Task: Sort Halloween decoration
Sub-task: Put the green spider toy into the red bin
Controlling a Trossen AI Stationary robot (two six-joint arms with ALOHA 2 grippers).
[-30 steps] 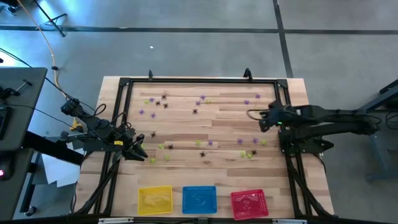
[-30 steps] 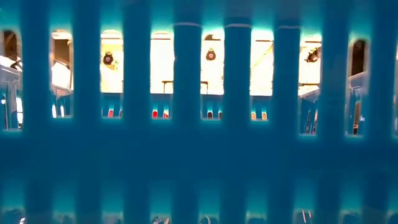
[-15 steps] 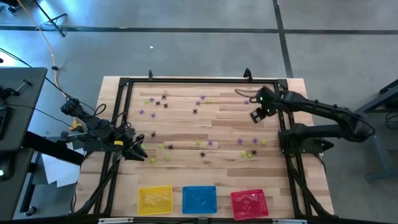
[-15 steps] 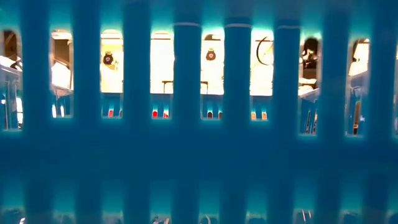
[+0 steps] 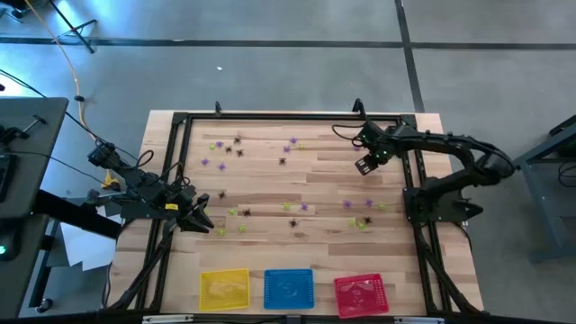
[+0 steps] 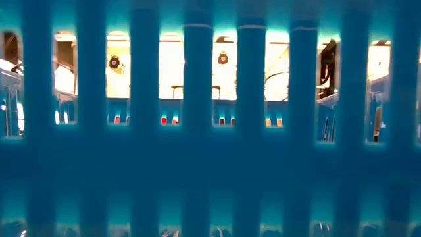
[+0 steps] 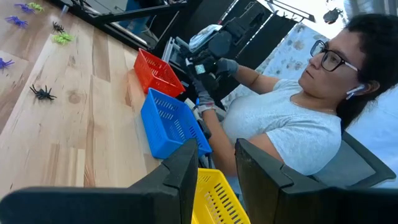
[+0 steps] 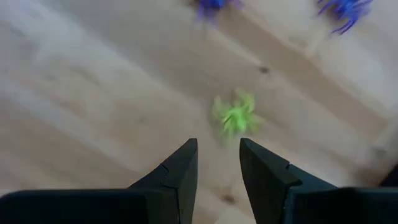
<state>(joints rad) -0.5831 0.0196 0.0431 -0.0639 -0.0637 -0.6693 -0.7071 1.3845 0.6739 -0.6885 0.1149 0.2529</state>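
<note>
The Halloween decoration is several tiny spider trinkets in purple, black and yellow-green, lying scattered on the wooden table. My right gripper hangs at the far right of the table, pointing down and open. In its wrist view the gripper stands above a yellow-green spider, apart from it. My left gripper waits level at the table's left edge, open, with nothing between its fingers.
Yellow, blue and red mesh baskets stand in a row at the near edge. The blue basket's wall fills the low view. A black frame rims the table. A person sits beyond the near edge.
My right arm has swung from the table's right edge toward its far edge. Its gripper has tipped from a downward slant to nearly straight down and has sunk toward the table at the far right.
</note>
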